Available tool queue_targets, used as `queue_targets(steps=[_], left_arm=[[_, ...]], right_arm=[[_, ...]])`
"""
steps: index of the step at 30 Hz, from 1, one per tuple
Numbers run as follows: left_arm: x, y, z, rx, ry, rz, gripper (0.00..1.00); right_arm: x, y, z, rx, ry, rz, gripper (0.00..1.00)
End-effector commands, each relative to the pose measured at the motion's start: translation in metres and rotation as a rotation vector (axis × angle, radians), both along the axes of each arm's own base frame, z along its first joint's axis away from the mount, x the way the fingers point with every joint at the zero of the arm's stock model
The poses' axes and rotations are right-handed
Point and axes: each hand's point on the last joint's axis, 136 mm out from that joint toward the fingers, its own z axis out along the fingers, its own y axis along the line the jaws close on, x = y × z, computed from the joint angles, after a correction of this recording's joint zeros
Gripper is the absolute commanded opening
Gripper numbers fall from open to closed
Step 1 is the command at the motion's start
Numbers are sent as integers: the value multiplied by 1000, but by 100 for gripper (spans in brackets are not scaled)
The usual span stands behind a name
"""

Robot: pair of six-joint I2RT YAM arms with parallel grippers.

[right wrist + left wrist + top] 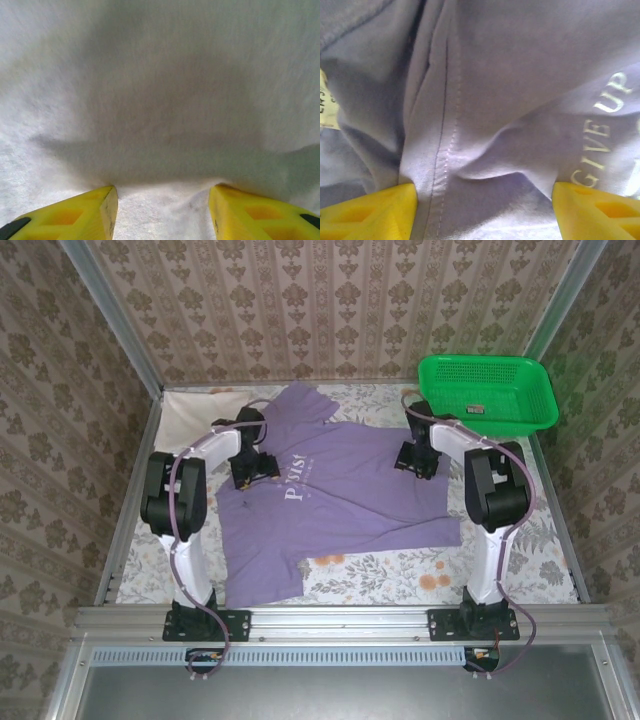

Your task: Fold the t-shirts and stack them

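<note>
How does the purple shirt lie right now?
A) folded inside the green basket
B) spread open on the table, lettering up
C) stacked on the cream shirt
B: the purple shirt lies spread open across the table with its white lettering facing up, outside the green basket at the far right corner.

The table point(520, 570) in front of me is dressed in a floral-patterned cover. The purple t-shirt point(350, 490) lies spread open across the middle, white lettering facing up. A cream t-shirt point(188, 412) lies in the far left corner. The green basket point(520, 418) sits at the far right corner.
</note>
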Motion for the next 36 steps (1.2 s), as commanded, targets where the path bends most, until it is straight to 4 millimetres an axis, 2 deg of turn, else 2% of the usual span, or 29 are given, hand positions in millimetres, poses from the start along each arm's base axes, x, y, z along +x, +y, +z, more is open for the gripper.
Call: queue_targets(steps=[1,4,7,9,11,15,17,20,22,24,26,28,30,33,36], left_arm=[[7,2,0,-27,-8,78,74],[23,2,-2,-28,-24,109,74],[43,5,-2,-4,-47,127,74],[55,1,0,-24,-51,138,74],[68,-6,10,-54,-80,136,74],[86,-13,45,-86,-167,116,82],[89,-9,68,-71,-210,99,85],[83,8,102,-33,-284,99,87],[66,21,115,-2,-284,110,87],[40,29,116,23,-254,109,82],[9,34,110,32,-203,106,69],[-32,36,98,33,-131,93,58],[-70,38,89,45,-70,86,51],[-125,36,77,55,18,71,45],[-166,34,70,81,77,60,41]], right_arm=[[7,-12,-12,-52,33,-16,55],[20,-13,-9,-48,11,-11,57],[29,-13,3,-54,-11,10,60],[28,-13,14,-56,-23,12,63],[24,-14,29,-52,-46,10,66],[-1,-15,62,-27,-105,22,72],[-18,-21,78,-13,-129,13,73],[-58,-42,89,8,-120,-73,73],[-92,-62,92,7,-101,-168,71],[-123,-76,87,26,-83,-261,68],[-150,-88,81,53,-75,-340,63],[-174,-96,68,71,-36,-395,56],[-190,-98,57,93,6,-420,52],[-204,-98,45,114,58,-437,49],[-212,-100,34,109,89,-445,42]])
